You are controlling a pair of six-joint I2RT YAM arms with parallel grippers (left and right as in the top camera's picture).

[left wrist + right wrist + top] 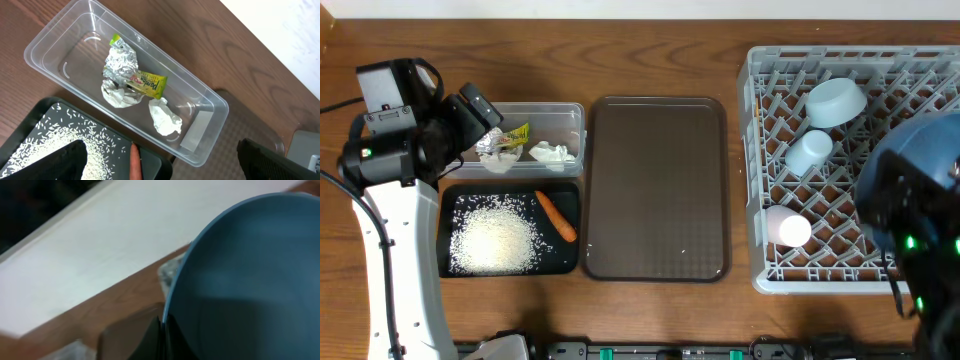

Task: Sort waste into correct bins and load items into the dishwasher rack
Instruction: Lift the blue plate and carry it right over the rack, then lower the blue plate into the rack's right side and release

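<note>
The clear tub point(575, 115) holds crumpled white tissue point(550, 153) and the yellow-green wrapper point(514, 134); both show in the left wrist view, tissue point(165, 118) and wrapper point(148, 83), inside the tub point(200, 135). The black tray point(570, 262) holds rice point(495, 238) and the carrot point(556, 216). My left gripper point(162, 160) is open and empty above the tub and tray. My right gripper point(164, 335) is shut on the rim of the blue plate point(250, 280), held over the grey rack point(775, 265), which holds the white bowl point(835, 101), light-blue cup point(809, 152) and pink cup point(787, 226). Chopsticks are not visible.
A dark-brown serving tray point(658, 188) lies between the bins and the rack. The wooden table edge runs along the back. The right arm covers the rack's right part.
</note>
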